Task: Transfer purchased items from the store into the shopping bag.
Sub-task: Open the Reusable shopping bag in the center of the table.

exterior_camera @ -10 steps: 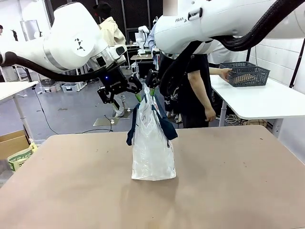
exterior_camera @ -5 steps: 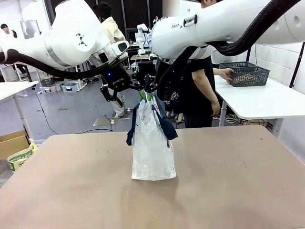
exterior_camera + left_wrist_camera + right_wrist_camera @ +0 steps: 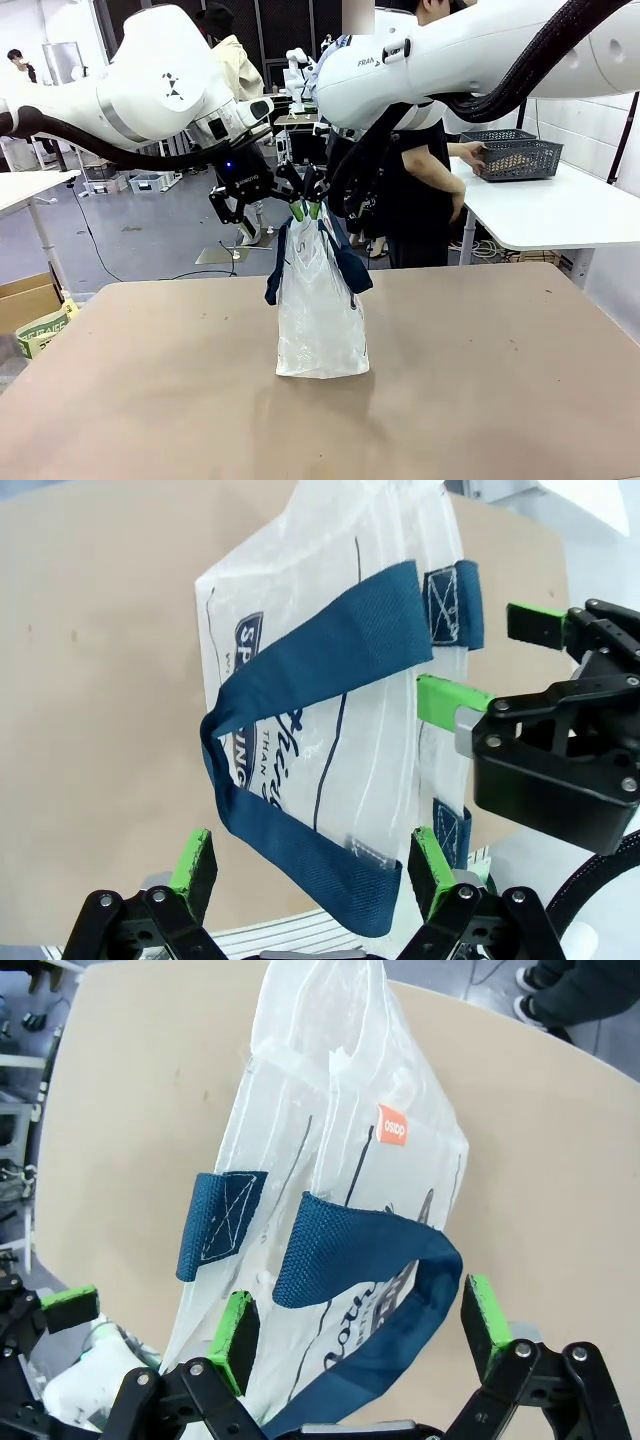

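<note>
Right, both your claws hang wide open, gripping nothing. The left claw (image 3: 310, 855) straddles one blue strap (image 3: 320, 650) of the bag (image 3: 320, 320) just below it, and the right claw (image 3: 358, 1330) straddles the other, probably to spread its mouth. The basket (image 3: 520, 158) waits well beyond your right claw.
</note>
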`<state>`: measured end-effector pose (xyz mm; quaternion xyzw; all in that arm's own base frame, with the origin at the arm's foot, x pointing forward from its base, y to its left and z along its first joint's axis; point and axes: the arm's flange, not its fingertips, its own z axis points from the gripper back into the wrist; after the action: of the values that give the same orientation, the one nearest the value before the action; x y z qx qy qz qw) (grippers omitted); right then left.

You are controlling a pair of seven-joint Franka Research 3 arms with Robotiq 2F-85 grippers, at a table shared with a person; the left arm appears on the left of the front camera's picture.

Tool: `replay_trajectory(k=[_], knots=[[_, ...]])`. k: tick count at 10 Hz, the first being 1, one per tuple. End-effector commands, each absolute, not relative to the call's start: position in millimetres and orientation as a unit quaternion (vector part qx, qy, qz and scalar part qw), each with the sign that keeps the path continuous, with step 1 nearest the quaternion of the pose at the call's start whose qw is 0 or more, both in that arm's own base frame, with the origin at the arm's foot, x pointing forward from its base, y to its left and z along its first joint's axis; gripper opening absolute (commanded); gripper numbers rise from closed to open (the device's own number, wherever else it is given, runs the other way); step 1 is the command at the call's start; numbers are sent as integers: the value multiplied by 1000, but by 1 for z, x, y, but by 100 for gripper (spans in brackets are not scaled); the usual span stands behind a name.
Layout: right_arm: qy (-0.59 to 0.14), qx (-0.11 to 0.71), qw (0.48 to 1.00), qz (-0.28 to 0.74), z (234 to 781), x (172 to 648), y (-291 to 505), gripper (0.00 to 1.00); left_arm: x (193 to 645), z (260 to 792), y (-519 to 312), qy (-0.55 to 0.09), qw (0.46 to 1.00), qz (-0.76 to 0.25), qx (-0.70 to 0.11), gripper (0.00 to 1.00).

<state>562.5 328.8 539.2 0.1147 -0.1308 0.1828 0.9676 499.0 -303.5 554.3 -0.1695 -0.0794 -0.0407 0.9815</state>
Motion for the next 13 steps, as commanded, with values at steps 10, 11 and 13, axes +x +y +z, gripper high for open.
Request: replay_trajectory(k=[10,11,13], knots=[[-110,127,970,177,536,558,329,60,506,532,-305,-55,984,-41,-166,62],[-102,128,972,169,536,558,330,40,506,533,-303,-56,983,-39,-168,43],[-85,131,975,159,531,556,329,0,505,535,-300,-57,982,-36,-175,4]])
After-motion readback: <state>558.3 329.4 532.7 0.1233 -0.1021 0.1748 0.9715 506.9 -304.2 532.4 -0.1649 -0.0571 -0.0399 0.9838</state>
